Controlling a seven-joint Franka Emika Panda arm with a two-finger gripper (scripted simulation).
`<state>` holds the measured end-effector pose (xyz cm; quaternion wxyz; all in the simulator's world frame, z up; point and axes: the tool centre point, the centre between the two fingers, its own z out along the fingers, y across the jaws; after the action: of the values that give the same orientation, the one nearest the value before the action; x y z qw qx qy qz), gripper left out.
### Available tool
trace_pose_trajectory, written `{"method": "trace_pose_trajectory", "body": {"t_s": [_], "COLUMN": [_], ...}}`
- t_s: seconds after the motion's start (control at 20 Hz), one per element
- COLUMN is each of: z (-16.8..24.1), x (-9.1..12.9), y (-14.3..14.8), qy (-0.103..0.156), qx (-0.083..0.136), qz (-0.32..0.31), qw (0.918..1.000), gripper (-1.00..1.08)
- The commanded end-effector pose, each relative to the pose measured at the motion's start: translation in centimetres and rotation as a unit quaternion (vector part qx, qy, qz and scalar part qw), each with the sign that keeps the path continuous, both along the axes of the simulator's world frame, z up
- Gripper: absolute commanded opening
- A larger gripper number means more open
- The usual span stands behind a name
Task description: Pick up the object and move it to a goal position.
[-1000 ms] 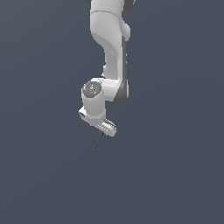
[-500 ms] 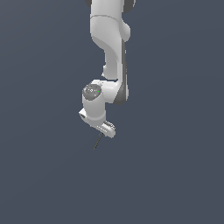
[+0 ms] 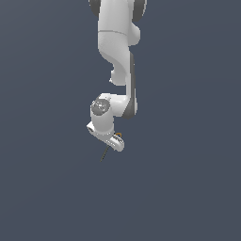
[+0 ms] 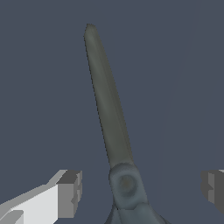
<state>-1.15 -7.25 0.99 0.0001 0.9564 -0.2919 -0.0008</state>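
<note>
Exterior view: the white arm (image 3: 117, 56) comes down from the upper edge of the frame against a plain dark grey-blue backdrop. It bends at a rounded wrist joint (image 3: 101, 107), below which it turns toward the exterior view's right. No floor line or table edge can be made out.

The gripper (image 3: 115, 141) sits at the low end of the arm, angled down. In the wrist view the gripper (image 4: 141, 192) has its fingers (image 4: 70, 192) set wide, one at each side of the frame, with a clear gap between each pad and the blade. Whether the fingers press on the handles cannot be told; that part lies outside the frame.

The scissors (image 4: 109, 113) lie between the fingers. They show a long, dark olive-grey blade that tapers to a point away from the camera. The round pivot (image 4: 127, 183) is level with the fingertips. In the exterior view the scissors (image 3: 104, 154) show as a thin dark sliver that sticks out below the gripper, slanting down toward the exterior view's left. A small orange handle (image 3: 119, 135) shows just at the gripper's upper edge.
</note>
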Motion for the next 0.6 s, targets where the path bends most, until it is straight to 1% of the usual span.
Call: {"method": "trace_pose_trajectory", "body": {"t_s": [0.0,0.05,0.55], "z": [-0.21,-0.21,-0.04], "x": [0.10,0.10,0.09], "y": [0.00,0.00,-0.16], "qy": [-0.001,-0.001,-0.001], "qx": [0.000,0.000,0.000], "qz": [0.000,0.000,-0.001], "qw": [1.0000,1.0000,1.0000], "gripper": [1.00,-1.00,-1.00]}}
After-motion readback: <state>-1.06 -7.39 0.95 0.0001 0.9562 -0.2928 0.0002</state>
